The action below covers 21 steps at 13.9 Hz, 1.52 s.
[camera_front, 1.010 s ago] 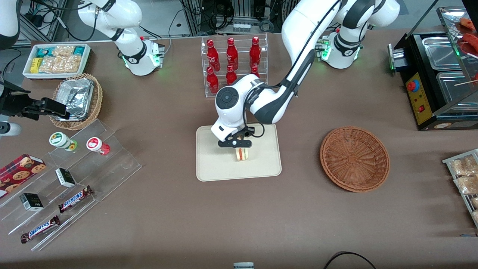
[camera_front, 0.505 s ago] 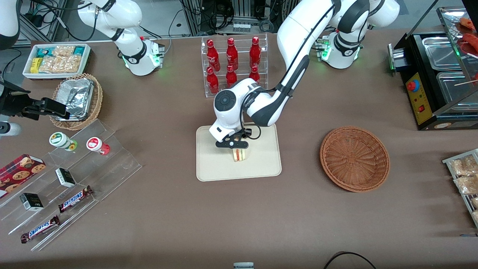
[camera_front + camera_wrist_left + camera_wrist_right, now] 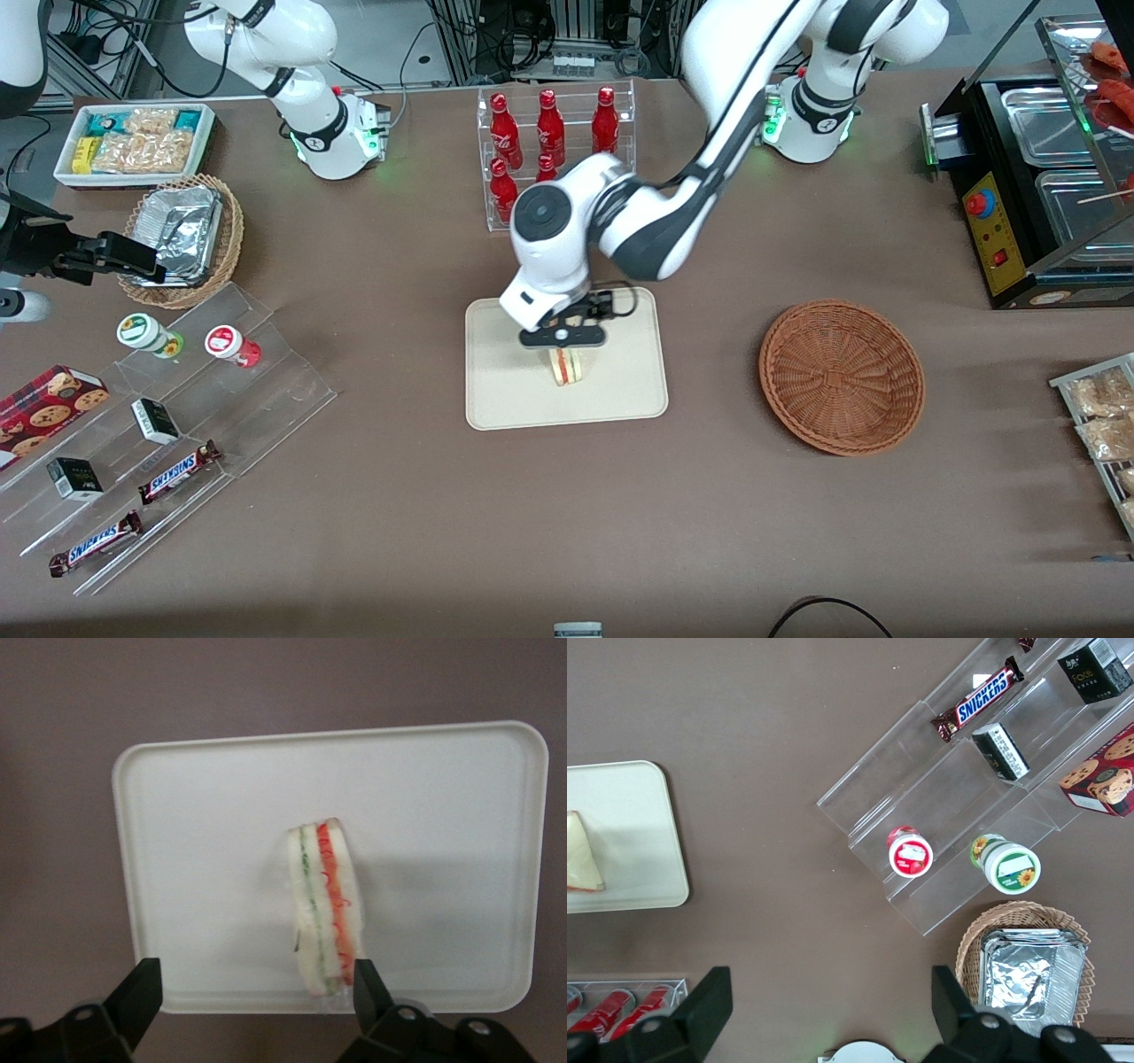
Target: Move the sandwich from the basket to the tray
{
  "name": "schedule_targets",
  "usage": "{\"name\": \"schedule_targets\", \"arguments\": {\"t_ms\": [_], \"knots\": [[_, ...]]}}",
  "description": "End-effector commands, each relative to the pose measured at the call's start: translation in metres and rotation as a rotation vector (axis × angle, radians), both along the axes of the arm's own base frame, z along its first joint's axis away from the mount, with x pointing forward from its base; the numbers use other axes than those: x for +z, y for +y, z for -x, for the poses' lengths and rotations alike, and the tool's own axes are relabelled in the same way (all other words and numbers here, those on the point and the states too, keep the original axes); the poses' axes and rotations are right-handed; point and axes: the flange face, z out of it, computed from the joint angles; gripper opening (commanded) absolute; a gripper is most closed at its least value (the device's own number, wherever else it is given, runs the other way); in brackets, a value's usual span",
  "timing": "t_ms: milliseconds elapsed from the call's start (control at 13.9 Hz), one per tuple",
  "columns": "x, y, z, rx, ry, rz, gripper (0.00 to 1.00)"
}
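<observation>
So from the front view I see the sandwich [image 3: 565, 366] standing on its edge on the tray [image 3: 505, 390], with the gripper [image 3: 563, 338] hanging right above it and hiding its top. The left wrist view gives me what that angle can't: both fingers [image 3: 135, 999] spread wide apart, clear of the bread, and the green and red filling stripes running along the upturned edge. The right wrist view only catches a pale corner of the sandwich on the tray. The basket [image 3: 842, 376] sits off toward the working arm's end of the table. A rack of red bottles [image 3: 551, 142] stands farther from the front camera than the tray, partly covered by the arm. Two Snickers bars [image 3: 180, 471] on the clear steps are readable.
</observation>
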Motion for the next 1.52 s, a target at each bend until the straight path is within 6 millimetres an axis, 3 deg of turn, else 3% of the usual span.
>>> {"name": "schedule_targets", "arguments": {"t_ms": [0, 144, 289, 505, 866, 938, 1155, 1443], "knots": [[0.073, 0.066, -0.009, 0.083, 0.036, -0.015, 0.99], [0.119, 0.123, -0.020, 0.153, 0.015, 0.005, 0.99], [0.154, 0.175, -0.012, 0.148, 0.001, 0.021, 0.99], [0.185, 0.257, 0.000, 0.105, 0.011, 0.023, 0.99], [0.227, 0.371, -0.005, 0.009, 0.040, 0.029, 0.99], [0.232, 0.391, -0.006, -0.009, 0.047, 0.031, 0.99], [0.239, 0.417, -0.008, 0.013, 0.062, 0.017, 0.99], [0.253, 0.472, -0.018, -0.035, 0.045, 0.040, 0.99]]}}
